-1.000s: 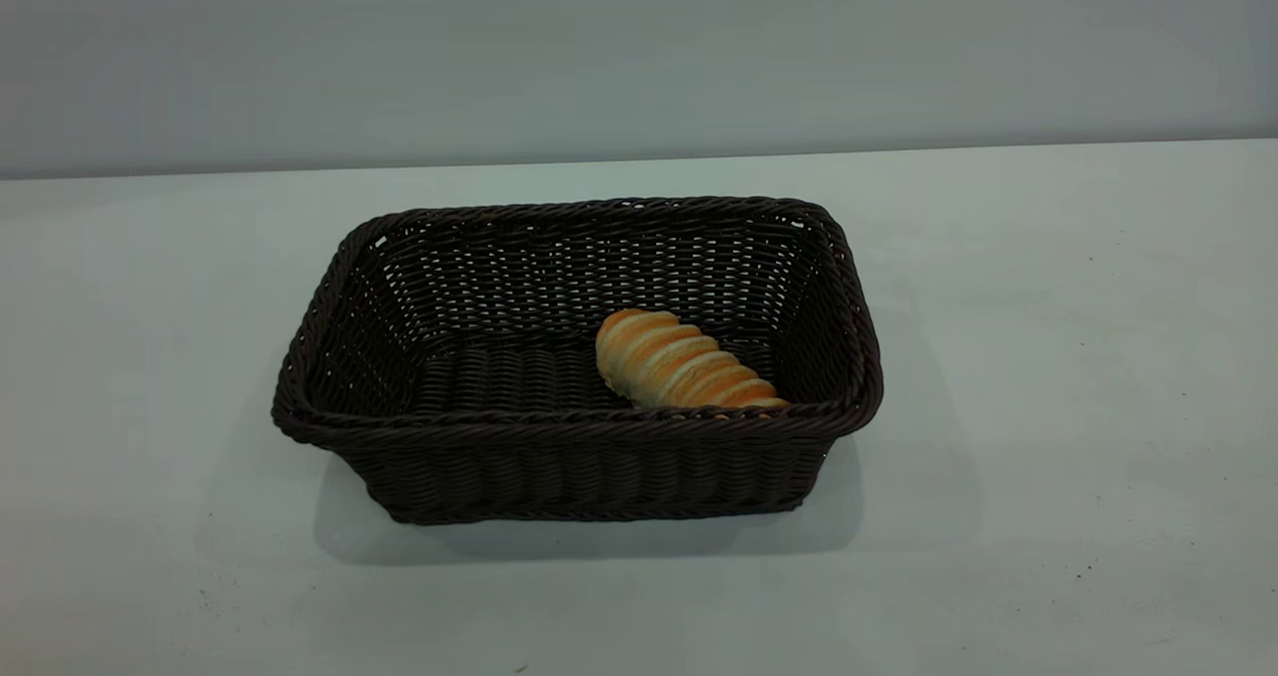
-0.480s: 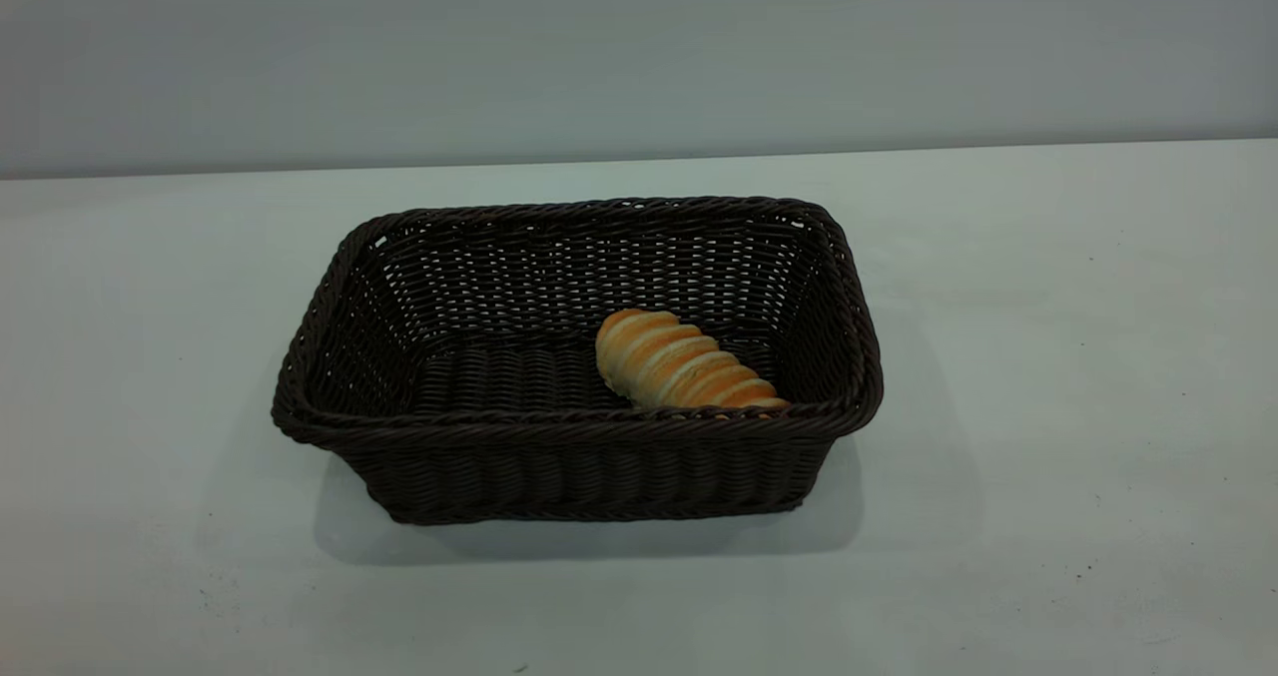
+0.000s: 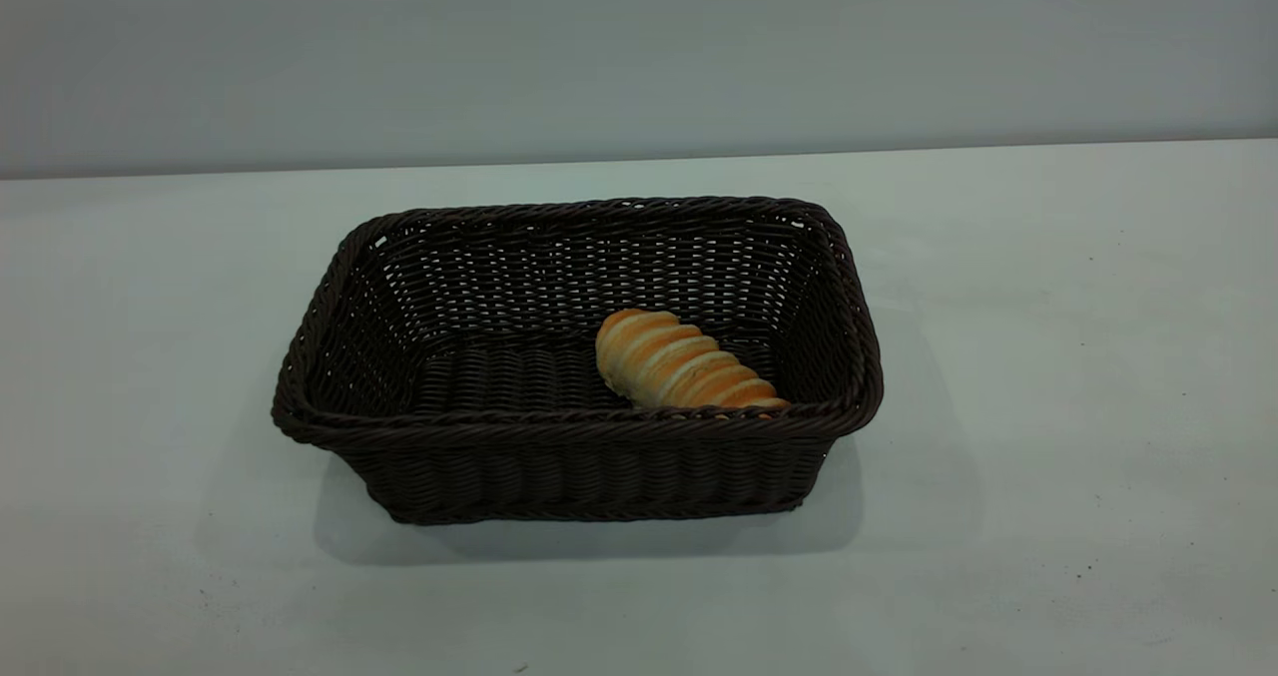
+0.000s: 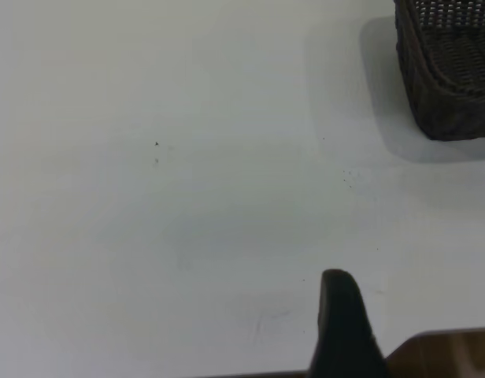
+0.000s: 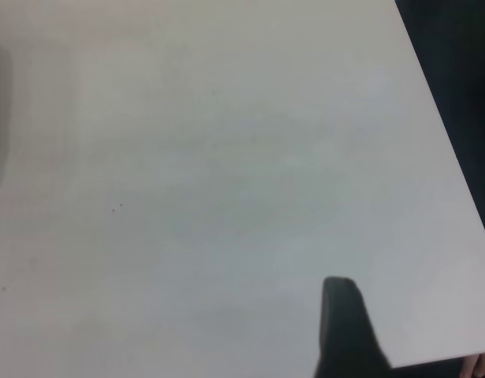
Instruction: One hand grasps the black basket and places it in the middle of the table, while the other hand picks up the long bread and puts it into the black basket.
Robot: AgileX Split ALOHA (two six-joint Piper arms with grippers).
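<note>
Left gripper [image 4: 342, 331]: one dark finger tip shows over bare bench [image 4: 187, 197] near its edge, so whether the fingers are wide or narrow can't be told. Right gripper [image 5: 346, 331]: same, one tip only, off by the bench's right side, nothing held. Neither arm appears in the ext. view.

Black basket [image 3: 579, 466] sits about mid-bench; long bread [image 3: 681, 366] lies inside, slanted, toward the right end, one end by the near wall. Vs. a second ago nothing has shifted (basket, bread alike), so the task looks done and both arms look parked.
</note>
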